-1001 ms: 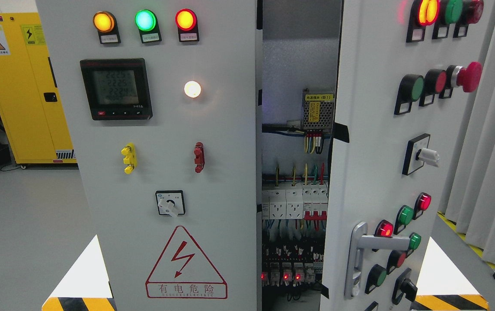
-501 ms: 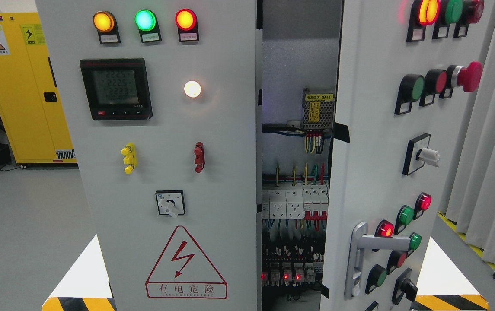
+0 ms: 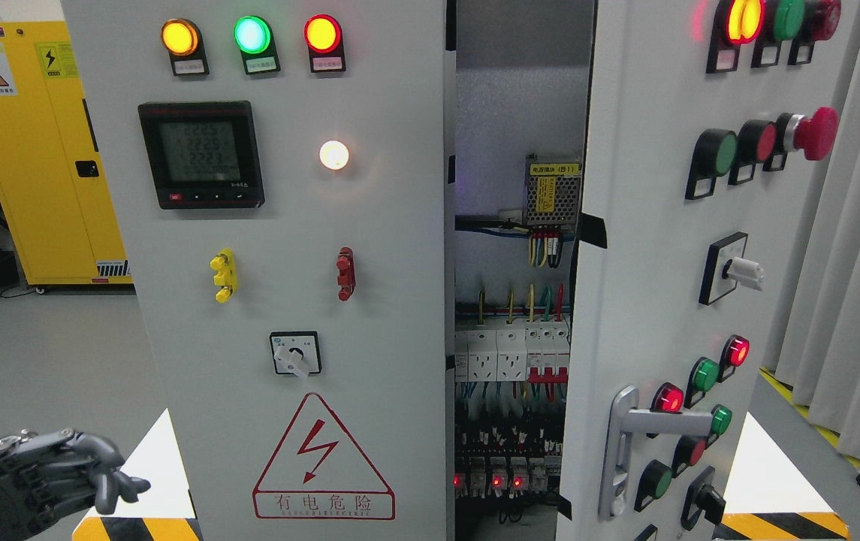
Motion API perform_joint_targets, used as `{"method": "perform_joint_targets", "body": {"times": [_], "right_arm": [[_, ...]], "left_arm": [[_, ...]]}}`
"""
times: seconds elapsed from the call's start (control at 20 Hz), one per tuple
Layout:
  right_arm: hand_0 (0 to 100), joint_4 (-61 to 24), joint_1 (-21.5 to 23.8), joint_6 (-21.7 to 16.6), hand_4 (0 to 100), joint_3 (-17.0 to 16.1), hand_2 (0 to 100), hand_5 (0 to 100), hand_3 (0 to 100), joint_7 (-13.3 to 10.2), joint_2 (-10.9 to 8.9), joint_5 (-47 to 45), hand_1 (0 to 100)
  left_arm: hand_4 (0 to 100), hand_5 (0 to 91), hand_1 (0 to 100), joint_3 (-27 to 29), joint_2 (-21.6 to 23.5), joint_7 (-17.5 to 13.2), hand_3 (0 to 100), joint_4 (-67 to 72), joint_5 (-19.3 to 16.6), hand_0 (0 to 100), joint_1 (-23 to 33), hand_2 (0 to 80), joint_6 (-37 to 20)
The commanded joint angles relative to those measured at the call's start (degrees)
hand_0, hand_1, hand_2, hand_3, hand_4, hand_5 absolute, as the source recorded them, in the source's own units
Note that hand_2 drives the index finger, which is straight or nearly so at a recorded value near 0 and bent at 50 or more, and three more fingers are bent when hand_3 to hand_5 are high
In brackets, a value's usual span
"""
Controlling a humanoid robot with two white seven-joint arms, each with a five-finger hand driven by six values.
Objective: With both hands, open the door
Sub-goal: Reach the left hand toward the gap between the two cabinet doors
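Note:
The grey cabinet's right door [image 3: 655, 285] stands partly swung open, with a silver lever handle [image 3: 629, 443] near its lower left edge and rows of coloured buttons. Through the gap I see breakers and wiring [image 3: 512, 361] inside. The left panel [image 3: 287, 263] carries three lamps, a meter and a red warning triangle. My left hand [image 3: 69, 473], dark grey, shows at the lower left corner, fingers loosely curled and holding nothing, well left of the panel's lower corner and far from the handle. My right hand is out of view.
A yellow safety cabinet [image 3: 31, 150] stands at the back left on the grey floor. Grey curtains [image 3: 858, 263] hang at the right. Yellow-black hazard tape [image 3: 783, 524] marks the floor beside the cabinet's base.
My left hand has come into view at the lower left corner. The door and panel have not moved.

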Motion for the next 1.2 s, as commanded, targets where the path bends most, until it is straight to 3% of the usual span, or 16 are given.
{"method": "perform_joint_targets", "body": {"times": [0.0, 0.3, 0.4, 0.6, 0.9, 1.15], "right_arm": [[21, 0.0, 0.0, 0.1, 0, 0.5, 0, 0, 0, 0.0, 1.5, 1.1, 11], [21, 0.0, 0.0, 0.0, 0, 0.5, 0, 0, 0, 0.0, 1.5, 1.1, 11], [21, 0.0, 0.0, 0.0, 0, 0.5, 0, 0, 0, 0.0, 1.5, 1.1, 11], [21, 0.0, 0.0, 0.1, 0, 0.5, 0, 0, 0, 0.0, 1.5, 1.1, 11], [21, 0.0, 0.0, 0.1, 0, 0.5, 0, 0, 0, 0.0, 1.5, 1.1, 11], [21, 0.0, 0.0, 0.0, 0, 0.5, 0, 0, 0, 0.0, 1.5, 1.1, 11]], "left_arm": [[30, 3.3, 10, -18.9, 1.2, 3.4, 46, 0.1, 4.2, 0, -19.5, 21.6, 4.1], [24, 0.0, 10, -28.8, -13.2, 12.3, 44, 4.4, 3.0, 0, -32.0, 19.8, 11.1], [22, 0.0, 10, -31.7, -18.8, 14.9, 42, 5.8, 0.6, 0, -34.8, 17.9, 13.1], [21, 0.0, 10, -34.3, -25.3, 15.2, 40, 7.4, -3.0, 0, -38.4, 16.3, 14.9], [21, 0.0, 10, -39.6, -31.1, 17.5, 37, 8.1, -3.1, 0, -42.0, 15.3, 15.0], [17, 0.0, 10, -44.5, -34.7, 17.8, 34, 12.7, -3.1, 0, -48.4, 13.9, 14.6]]}}
